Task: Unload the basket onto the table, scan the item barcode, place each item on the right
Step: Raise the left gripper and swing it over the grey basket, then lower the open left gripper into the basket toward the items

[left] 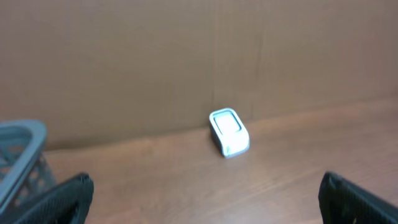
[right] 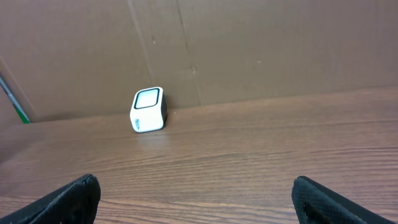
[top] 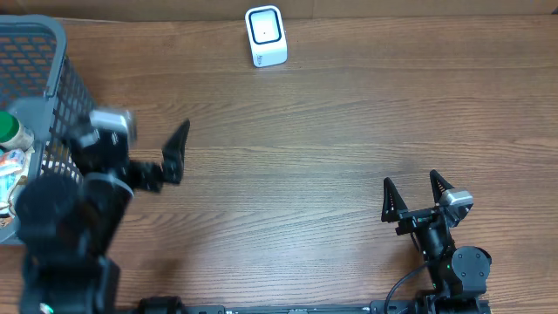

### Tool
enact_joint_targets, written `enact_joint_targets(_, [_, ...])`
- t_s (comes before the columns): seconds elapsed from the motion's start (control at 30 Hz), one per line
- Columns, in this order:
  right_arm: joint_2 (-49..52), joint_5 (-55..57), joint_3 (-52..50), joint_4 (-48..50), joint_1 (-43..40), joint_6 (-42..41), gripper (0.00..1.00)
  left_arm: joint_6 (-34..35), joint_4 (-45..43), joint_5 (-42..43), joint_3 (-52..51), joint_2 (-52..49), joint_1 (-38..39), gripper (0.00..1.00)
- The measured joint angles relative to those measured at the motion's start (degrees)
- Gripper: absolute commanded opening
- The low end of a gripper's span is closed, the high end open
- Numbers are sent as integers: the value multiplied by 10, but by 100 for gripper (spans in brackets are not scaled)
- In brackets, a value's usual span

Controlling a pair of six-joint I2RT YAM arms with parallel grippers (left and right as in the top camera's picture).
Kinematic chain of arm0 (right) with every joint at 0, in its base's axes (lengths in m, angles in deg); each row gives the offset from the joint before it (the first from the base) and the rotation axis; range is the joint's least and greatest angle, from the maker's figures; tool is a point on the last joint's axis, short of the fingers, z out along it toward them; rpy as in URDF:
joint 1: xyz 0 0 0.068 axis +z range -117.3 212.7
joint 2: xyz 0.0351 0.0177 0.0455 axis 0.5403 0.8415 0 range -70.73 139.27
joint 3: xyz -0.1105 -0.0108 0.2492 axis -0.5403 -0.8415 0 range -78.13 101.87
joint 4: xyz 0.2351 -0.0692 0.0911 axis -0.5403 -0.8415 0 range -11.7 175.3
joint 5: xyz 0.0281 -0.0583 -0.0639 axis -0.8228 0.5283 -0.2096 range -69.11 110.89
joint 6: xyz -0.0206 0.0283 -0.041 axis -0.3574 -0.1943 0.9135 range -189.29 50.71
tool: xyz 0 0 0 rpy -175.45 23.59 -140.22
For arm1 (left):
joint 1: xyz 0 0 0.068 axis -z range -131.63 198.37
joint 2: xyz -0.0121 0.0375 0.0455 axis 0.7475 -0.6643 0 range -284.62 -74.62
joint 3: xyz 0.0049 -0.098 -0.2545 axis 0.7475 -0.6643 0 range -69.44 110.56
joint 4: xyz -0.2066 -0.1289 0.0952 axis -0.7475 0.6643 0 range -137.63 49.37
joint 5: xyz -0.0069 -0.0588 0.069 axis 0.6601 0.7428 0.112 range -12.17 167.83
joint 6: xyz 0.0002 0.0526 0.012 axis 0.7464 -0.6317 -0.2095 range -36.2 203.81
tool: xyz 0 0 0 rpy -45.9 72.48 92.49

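Right end effector: at the near edge of the worktop, on the right side. Its two dark fingers point toward the far side, spread wide apart, with nothing between them. In the right wrist view only the two fingertips show, in the bottom corners, with bare wood between.

Left end effector: over the left part of the worktop, just beside the basket. Its fingers are at full spread and hold nothing. In the overhead view the arm is blurred and one dark finger juts out to the right.

Basket: grey plastic mesh at the left edge of the worktop, partly covered by the left arm. Its rim also shows at the lower left of the left wrist view.

Items: a green-capped container and a colourful packet lie inside the basket, at the left edge of the overhead view. Neither is touched by an end effector. No barcode can be made out.

Scanner: a small white box with a dark-framed window, standing on the far side of the worktop near the middle, well apart from both arms and from the basket. Both wrist views show it ahead.

Cardboard wall: plain brown, rising along the far edge just behind the scanner.
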Motion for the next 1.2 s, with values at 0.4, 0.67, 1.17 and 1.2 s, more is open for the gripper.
enact_joint_targets(0.4, [0,0,0,0,0,0,100,34,322,98,506,-349,0,99])
enact_joint_targets(0.67, [0,0,0,0,0,0,100,25,335,120,540,-395,0,87])
enact_joint_targets(1.17, [0,0,0,0,0,0,100,243,387,-106,541,-414,-286,91])
enact_joint_targets(1.2, [0,0,0,0,0,0,100,248,389,-116,541,-417,-309,93])
